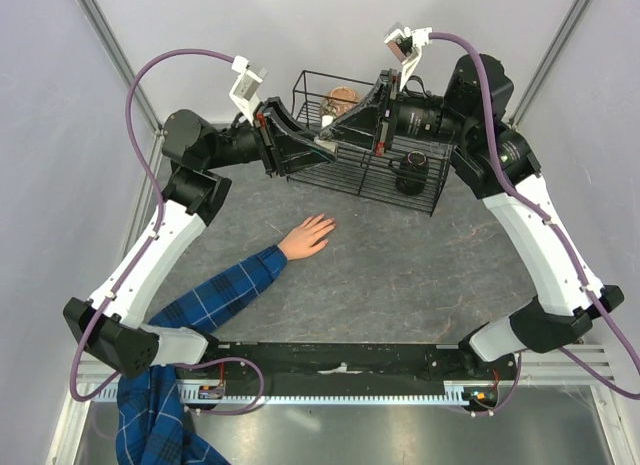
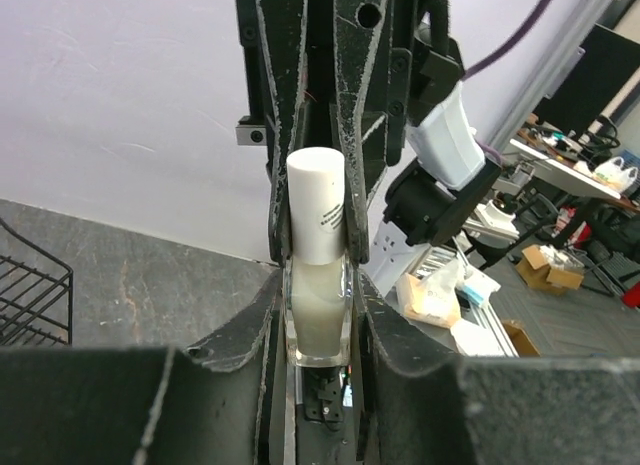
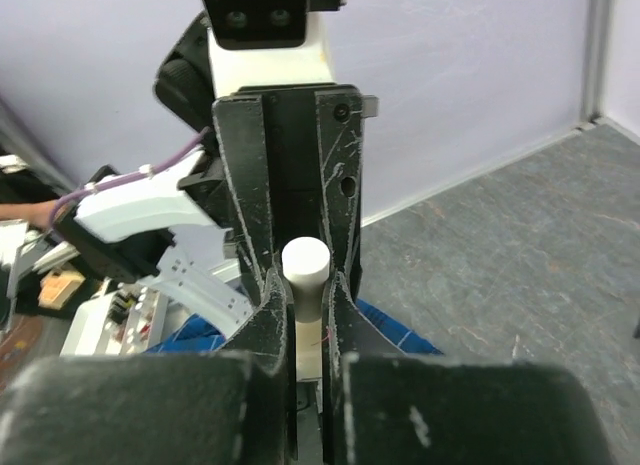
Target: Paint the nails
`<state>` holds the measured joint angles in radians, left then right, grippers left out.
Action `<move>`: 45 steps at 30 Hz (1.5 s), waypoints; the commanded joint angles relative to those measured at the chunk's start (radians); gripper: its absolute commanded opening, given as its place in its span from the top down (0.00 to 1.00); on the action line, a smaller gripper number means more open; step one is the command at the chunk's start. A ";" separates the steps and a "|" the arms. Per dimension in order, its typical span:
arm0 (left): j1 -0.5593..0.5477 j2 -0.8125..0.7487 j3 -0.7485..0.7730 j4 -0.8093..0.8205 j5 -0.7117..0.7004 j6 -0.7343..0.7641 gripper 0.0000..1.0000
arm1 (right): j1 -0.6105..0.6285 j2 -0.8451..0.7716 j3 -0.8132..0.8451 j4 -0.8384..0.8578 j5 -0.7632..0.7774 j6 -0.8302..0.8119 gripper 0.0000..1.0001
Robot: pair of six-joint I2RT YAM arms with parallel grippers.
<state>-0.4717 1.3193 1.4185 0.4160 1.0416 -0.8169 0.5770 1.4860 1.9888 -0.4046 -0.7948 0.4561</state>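
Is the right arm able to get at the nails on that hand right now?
Probably not yet: the right gripper is shut on the white cap of the bottle that the left gripper holds by the wire basket, well away from the nails on the hand.

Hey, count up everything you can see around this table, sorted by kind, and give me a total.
Claws: 2, the left claw and the right claw, both shut on the bottle
Bottle: 1
Wire basket: 1
Hand in a plaid sleeve: 1
Things in the basket: 2, a brownish item and a black item
Total: 7
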 commanded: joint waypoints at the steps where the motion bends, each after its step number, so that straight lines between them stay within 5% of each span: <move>1: -0.011 -0.018 0.082 -0.249 -0.159 0.253 0.98 | 0.076 0.039 0.115 -0.149 0.250 -0.097 1.00; 3: -0.070 -0.032 0.146 -0.400 -0.341 0.423 0.98 | 0.170 0.078 0.220 -0.362 0.470 -0.193 1.00; 4: -0.105 -0.031 0.166 -0.480 -0.578 0.584 0.98 | 0.296 0.126 0.323 -0.423 0.631 -0.262 1.00; 5: -0.184 -0.029 0.195 -0.549 -0.704 0.652 0.98 | 0.366 0.149 0.373 -0.527 1.000 -0.266 1.00; 8: -0.307 0.001 0.227 -0.545 -1.014 0.815 0.98 | 0.529 0.214 0.450 -0.638 1.445 -0.191 1.00; 14: -0.341 0.046 0.244 -0.517 -0.927 0.805 0.98 | 0.606 0.254 0.481 -0.670 1.520 -0.172 0.99; 20: -0.340 0.021 0.212 -0.534 -0.764 0.766 0.98 | 0.597 0.160 0.349 -0.513 1.375 -0.234 0.55; 27: -0.305 -0.011 0.186 -0.568 -0.625 0.699 0.98 | 0.512 0.057 0.228 -0.452 1.209 -0.208 0.27; 32: -0.148 -0.028 0.151 -0.499 -0.302 0.514 0.98 | 0.347 -0.024 0.150 -0.361 0.791 -0.174 0.09; 38: -0.041 -0.023 0.096 -0.277 -0.002 0.268 0.98 | 0.140 -0.067 0.026 -0.148 0.187 -0.062 0.05; 45: -0.024 -0.011 0.056 -0.067 0.113 0.081 0.98 | 0.031 -0.073 -0.044 0.018 0.016 0.045 0.23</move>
<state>-0.5030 1.3151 1.4872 0.1333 1.0122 -0.5533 0.6479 1.4475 1.9537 -0.5438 -0.5652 0.4244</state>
